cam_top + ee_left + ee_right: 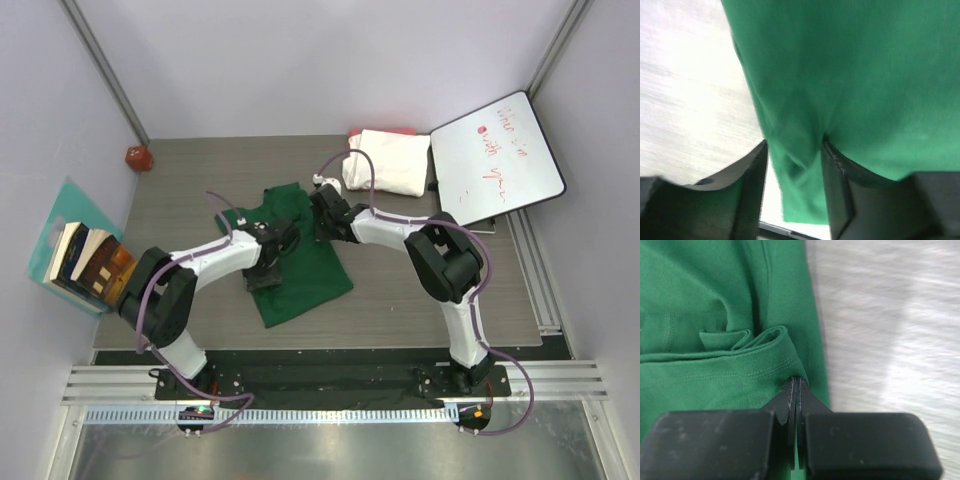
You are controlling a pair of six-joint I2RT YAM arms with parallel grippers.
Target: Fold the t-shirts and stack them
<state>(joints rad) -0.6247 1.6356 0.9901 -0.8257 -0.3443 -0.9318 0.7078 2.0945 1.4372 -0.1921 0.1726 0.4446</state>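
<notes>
At the table's (420, 300) left edge a row of books (85, 262) stands well apart from the work and poses little risk. The trouble sits mid-table, where the dark green t-shirt (305, 275) lies partly bunched under both arms. The left gripper (794, 170) has its jaws partway apart with a loose ridge of green cloth running between them. If that side is not pinched, any lift by the other arm would probably drag the shirt askew instead of folding it cleanly. The right gripper (796, 390) is clamped tight on a rolled hem at the shirt's right border, and so thin a bite could slip free, or carry more than one layer and leave a lumpy fold. Further right and toward the back, the cream-white folded bundle (390, 165) rests on a red-pink cloth edge (385, 131), just beside the whiteboard (500, 150). A wide swing of the right elbow could nudge that stack. As for pose, the left arm reaches forward and inward, its wrist low over the shirt's left half. The right arm bends sharply at the elbow and folds back leftward, its wrist down at the shirt's upper right.
</notes>
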